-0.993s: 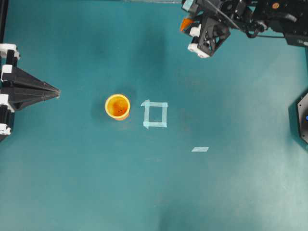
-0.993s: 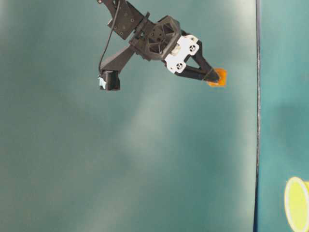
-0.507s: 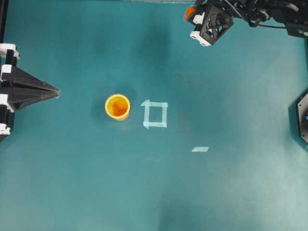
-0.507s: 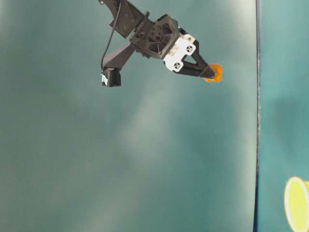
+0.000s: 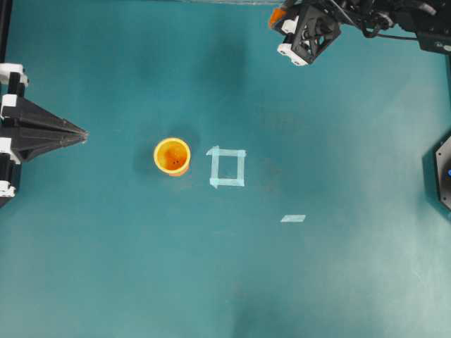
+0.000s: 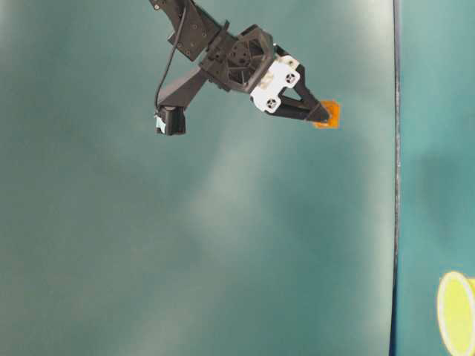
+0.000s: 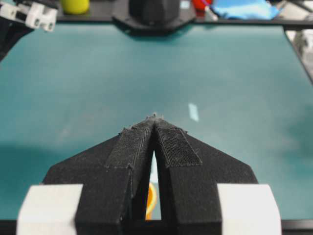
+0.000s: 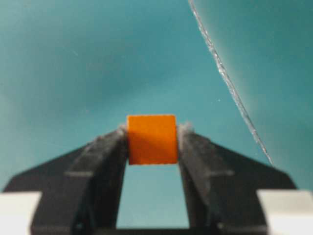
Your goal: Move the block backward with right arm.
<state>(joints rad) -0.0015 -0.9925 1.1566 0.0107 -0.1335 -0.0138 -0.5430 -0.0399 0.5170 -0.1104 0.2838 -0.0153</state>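
Much of the right arm (image 5: 373, 17) is cut off by the top edge of the overhead view, and only an orange sliver of the block (image 5: 277, 17) shows past its white fittings there. Most of the left arm is cut off by the left edge of that view too, leaving the left gripper (image 5: 83, 134) and its black wedge. In the table-level view the cup (image 6: 456, 313) is cropped at the right edge and looks washed-out yellow, and the block is held clear of the surface.

Wide bare teal table (image 5: 331, 282) lies ahead of and below the right fingers in the overhead view. The right fingers sit hard against the far edge of the table, with little room beyond them. In the right wrist view a thin pale line crosses the teal beyond the fingertips, to their right. The cup, the pale-blue tape square (image 5: 227, 167) and a small tape strip (image 5: 293, 218) lie well apart from both sets of fingers, between the two arms.

The right gripper (image 8: 152, 134) has its fingers (image 8: 105, 152) set part-way apart and pressed on the two sides of the block (image 8: 152, 139), which sits between their tips. The left gripper (image 7: 154, 117) has its fingers (image 7: 132, 147) drawn together to a narrow slit, tips meeting, holding nothing.
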